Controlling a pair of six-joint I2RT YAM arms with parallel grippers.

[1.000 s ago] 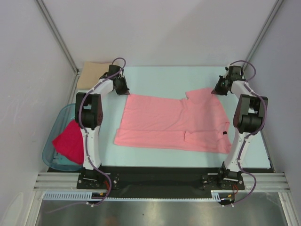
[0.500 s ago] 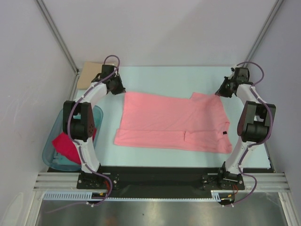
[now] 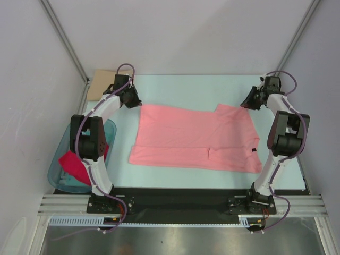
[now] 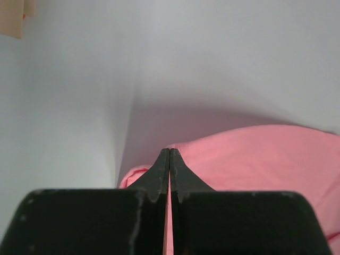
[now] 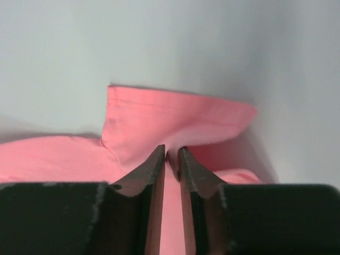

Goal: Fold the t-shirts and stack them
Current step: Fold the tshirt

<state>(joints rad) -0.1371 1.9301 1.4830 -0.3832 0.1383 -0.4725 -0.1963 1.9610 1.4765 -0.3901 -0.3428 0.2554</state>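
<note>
Top external view first, nearest to farthest: a translucent teal plastic tub [image 3: 56,178] sat at the near left with a crimson-pink shirt [image 3: 71,162] in it; the salmon-pink short-sleeved t-shirt [image 3: 186,135] lay spread flat mid-table, its small dark label [image 3: 254,151] by the right edge; a folded tan shirt [image 3: 101,85] waited in the far left corner.

My left gripper [image 4: 169,151] stood at the salmon shirt's far left corner, fingers pressed together; whether they pinched cloth I could not tell. My right gripper [image 5: 171,150] was over the far sleeve, fingers a crack apart.

I judged the spreading step about finished and no fold of this shirt yet begun; the next move called for clean pinches on the far edge, both sides carried evenly.

Against a second before, the far sleeve had settled flatter; the left arm's elbow had swung out over the tub; the right fingers had begun to part.
</note>
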